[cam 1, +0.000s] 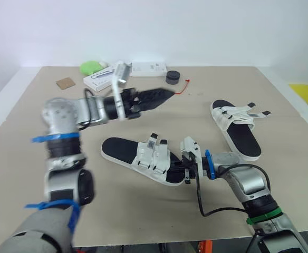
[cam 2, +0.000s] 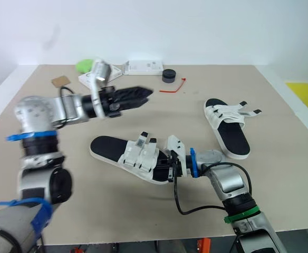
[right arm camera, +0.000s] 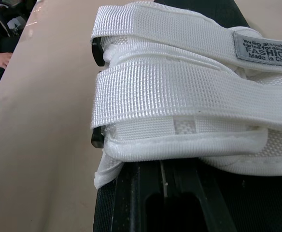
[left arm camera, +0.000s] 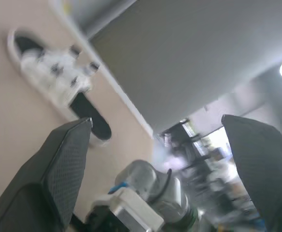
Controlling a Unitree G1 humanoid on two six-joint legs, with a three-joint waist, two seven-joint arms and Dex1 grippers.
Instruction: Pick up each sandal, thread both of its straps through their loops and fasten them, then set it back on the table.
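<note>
Left eye view: near sandal (cam 1: 143,156) against right hand (cam 1: 186,169), grip untellable; left hand (cam 1: 164,95) spread

Item 1, near sandal (cam 1: 143,157): white sole, black footbed, two white webbing straps folded across the middle, black-tipped ends standing up. Lies flat at centre-front of the worktop (cam 1: 207,108).
Item 2, far sandal (cam 1: 235,126): same make, flat at the right, strap ends splayed loose outward.
</note>
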